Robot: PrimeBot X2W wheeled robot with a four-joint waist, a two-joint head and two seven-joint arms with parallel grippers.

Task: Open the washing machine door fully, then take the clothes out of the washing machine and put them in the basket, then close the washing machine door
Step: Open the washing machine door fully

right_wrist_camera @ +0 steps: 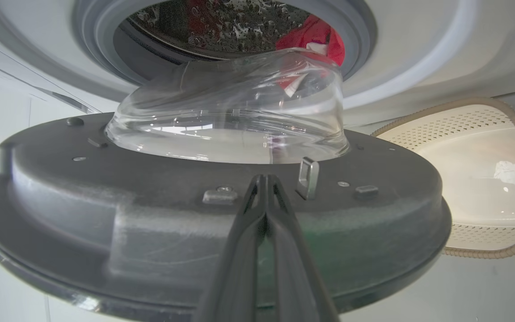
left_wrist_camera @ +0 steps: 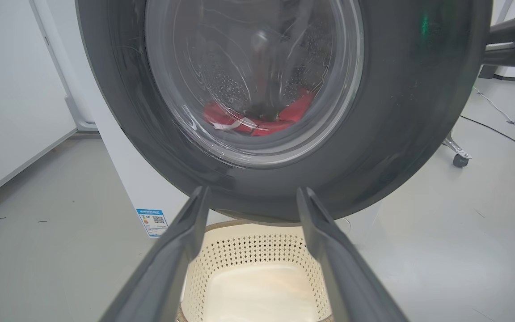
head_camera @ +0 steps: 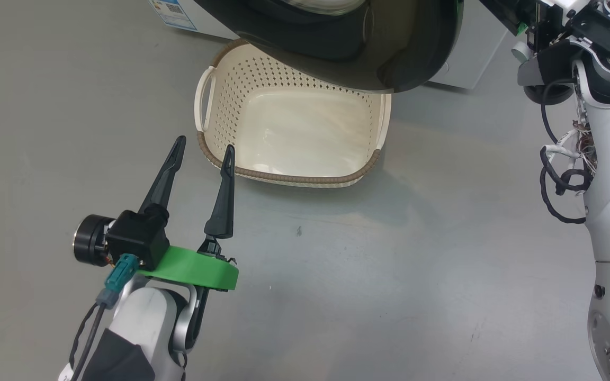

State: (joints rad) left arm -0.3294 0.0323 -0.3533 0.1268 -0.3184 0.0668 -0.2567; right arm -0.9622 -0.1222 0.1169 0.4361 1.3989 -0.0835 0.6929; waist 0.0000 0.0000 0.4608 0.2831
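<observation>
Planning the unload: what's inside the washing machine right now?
Red clothes with white trim lie low in the steel drum, seen through the door glass. The door's black rim hides the rest, so their number is unclear.

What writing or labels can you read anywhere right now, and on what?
No text is readable.
Blue sticker, low on the washing machine front: QR code and small print, too small to read.
White label on the clothes: blurred behind glass.

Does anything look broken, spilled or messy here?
No, nothing stands out. The basket sits upright and empty on the floor, below the partly open washing machine door. The red clothes lie inside the washing machine. No spills or damage show.
</observation>
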